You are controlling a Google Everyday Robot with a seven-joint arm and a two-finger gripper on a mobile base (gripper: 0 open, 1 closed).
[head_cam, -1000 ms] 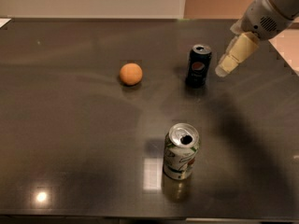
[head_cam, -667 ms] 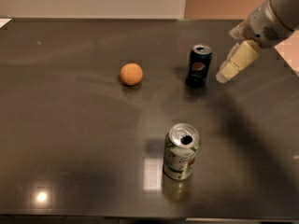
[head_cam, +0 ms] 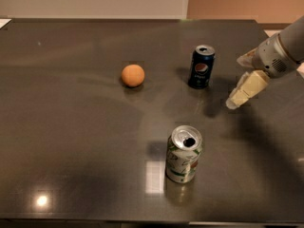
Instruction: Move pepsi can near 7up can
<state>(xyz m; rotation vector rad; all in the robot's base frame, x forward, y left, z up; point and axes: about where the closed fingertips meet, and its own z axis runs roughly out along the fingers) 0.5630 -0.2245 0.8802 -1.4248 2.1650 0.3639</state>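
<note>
Pepsi can (head_cam: 201, 66) upright on the far side of the dark table (head_cam: 71, 141), right of centre, top already opened. 7up can (head_cam: 184, 154) upright on the near side, well apart from it (mouth open, side slightly dented). Orange (head_cam: 132, 75) to the left of the pepsi can. Gripper (head_cam: 243, 91) hanging just right of the pepsi can, near but not touching; fully open.
</note>
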